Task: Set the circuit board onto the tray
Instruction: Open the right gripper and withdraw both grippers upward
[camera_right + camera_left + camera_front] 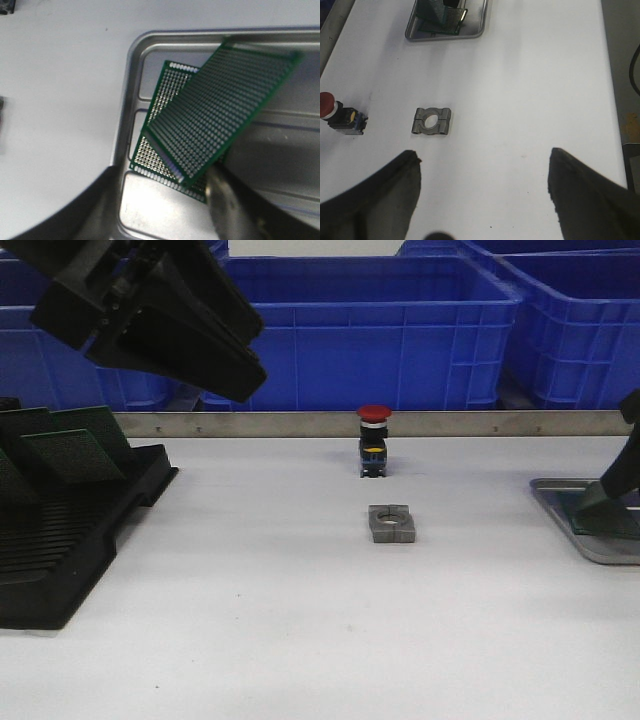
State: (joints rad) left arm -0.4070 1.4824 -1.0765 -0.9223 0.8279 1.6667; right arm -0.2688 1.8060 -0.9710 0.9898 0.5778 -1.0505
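A green perforated circuit board (225, 110) hangs tilted and blurred over the silver-grey tray (131, 100), one corner low beside a finger of my right gripper (160, 200). That gripper stands open, its fingers wide apart over the tray floor. A second green board (160, 120) lies flat in the tray beneath the tilted one. In the front view the tray (590, 545) sits at the far right with my right gripper (610, 502) over it. My left gripper (484, 152) is open and empty, raised high at the left (230, 360). The left wrist view also shows the tray (445, 36).
A black slotted rack (70, 540) holding green boards stands at the left. A red-capped push button (373, 440) and a grey metal clamp block (391, 523) sit mid-table. Blue bins (380, 330) line the back behind a metal rail.
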